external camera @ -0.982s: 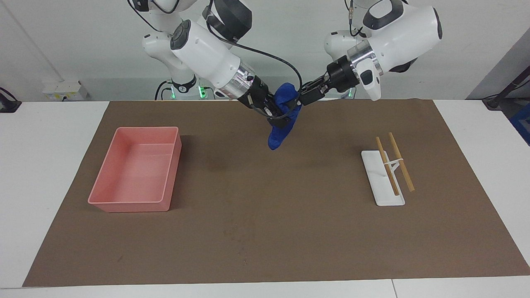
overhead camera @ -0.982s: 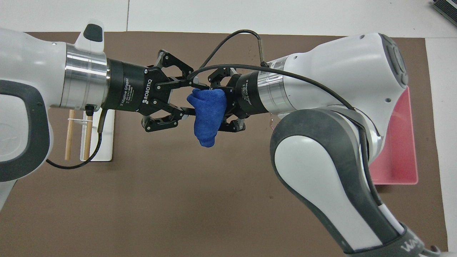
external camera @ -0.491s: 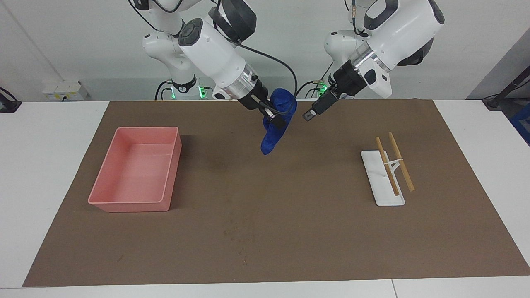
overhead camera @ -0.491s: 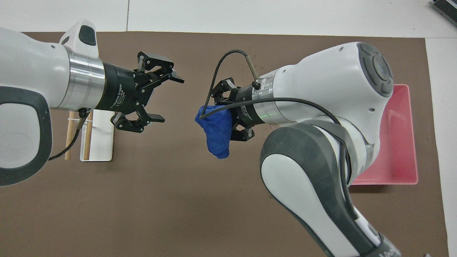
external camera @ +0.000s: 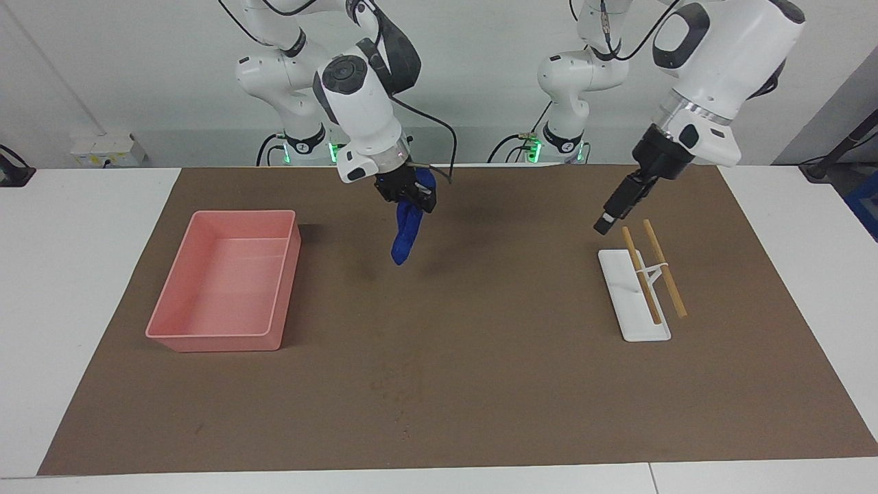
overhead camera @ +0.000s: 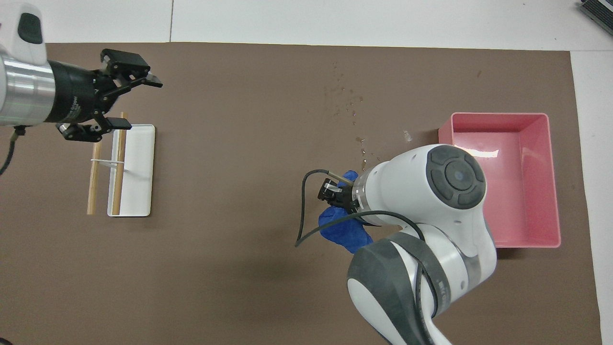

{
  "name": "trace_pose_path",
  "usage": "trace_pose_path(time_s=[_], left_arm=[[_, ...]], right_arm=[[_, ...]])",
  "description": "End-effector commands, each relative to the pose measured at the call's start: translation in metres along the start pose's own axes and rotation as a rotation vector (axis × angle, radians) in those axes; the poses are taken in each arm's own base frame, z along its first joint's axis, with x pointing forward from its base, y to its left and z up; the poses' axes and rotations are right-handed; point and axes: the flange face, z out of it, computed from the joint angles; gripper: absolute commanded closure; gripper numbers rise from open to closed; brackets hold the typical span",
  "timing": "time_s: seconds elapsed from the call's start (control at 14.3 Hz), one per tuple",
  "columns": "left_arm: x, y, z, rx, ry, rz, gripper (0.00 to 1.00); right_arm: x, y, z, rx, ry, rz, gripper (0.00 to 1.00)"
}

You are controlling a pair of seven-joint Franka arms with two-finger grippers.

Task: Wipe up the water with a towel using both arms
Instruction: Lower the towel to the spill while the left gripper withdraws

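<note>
The blue towel point(external camera: 406, 233) point(overhead camera: 346, 233) hangs bunched in the air from my right gripper point(external camera: 406, 194), which is shut on its top and points down over the brown mat, between the mat's middle and the pink tray. In the overhead view the right arm covers most of that gripper point(overhead camera: 334, 193). Small water drops point(overhead camera: 348, 101) speckle the mat farther from the robots than the towel. My left gripper point(external camera: 605, 225) point(overhead camera: 139, 103) is open and holds nothing, up over the end of the white rest away from the robots.
A pink tray point(external camera: 214, 341) point(overhead camera: 517, 191) sits on the brown mat point(external camera: 480, 412) toward the right arm's end. A white rest point(external camera: 634, 322) point(overhead camera: 139, 191) carrying two wooden chopsticks point(external camera: 664, 269) point(overhead camera: 93, 184) lies toward the left arm's end.
The left gripper opened, let go of the towel and swung away to over the chopstick rest. The right arm turned downward and carried the towel toward the pink tray.
</note>
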Motion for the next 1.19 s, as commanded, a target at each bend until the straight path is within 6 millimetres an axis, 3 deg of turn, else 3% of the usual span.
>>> trace_pose_path(time_s=[0.0,0.07,0.35,0.56,0.7,0.84,1.12], left_arm=[[0.021,-0.02,-0.01,0.004,0.061,0.099,0.0],[0.028,-0.027,-0.011,0.03,0.078,0.126,0.0],[0.036,-0.053,-0.014,0.203,0.051,0.427,0.0],[0.026,-0.069,-0.013,0.374,-0.072,0.668,0.0],[0.018,-0.068,-0.015,0.398,-0.125,0.67,0.0],[0.017,-0.065,-0.031,0.403,-0.151,0.667,0.0],[0.002,-0.055,-0.045,0.424,-0.228,0.79,0.0]], right_arm=[[-0.002,0.04,0.019,-0.026,0.065,-0.199,1.0],[0.007,0.051,0.025,-0.029,0.07,-0.244,1.0],[0.005,0.093,0.056,-0.089,0.016,-0.445,1.0],[0.009,0.131,0.066,-0.118,-0.03,-0.633,1.0],[0.028,0.154,0.064,-0.117,-0.037,-0.713,1.0],[0.039,0.171,0.07,-0.118,-0.051,-0.781,1.0],[0.042,0.184,0.085,-0.123,-0.085,-0.804,1.0]])
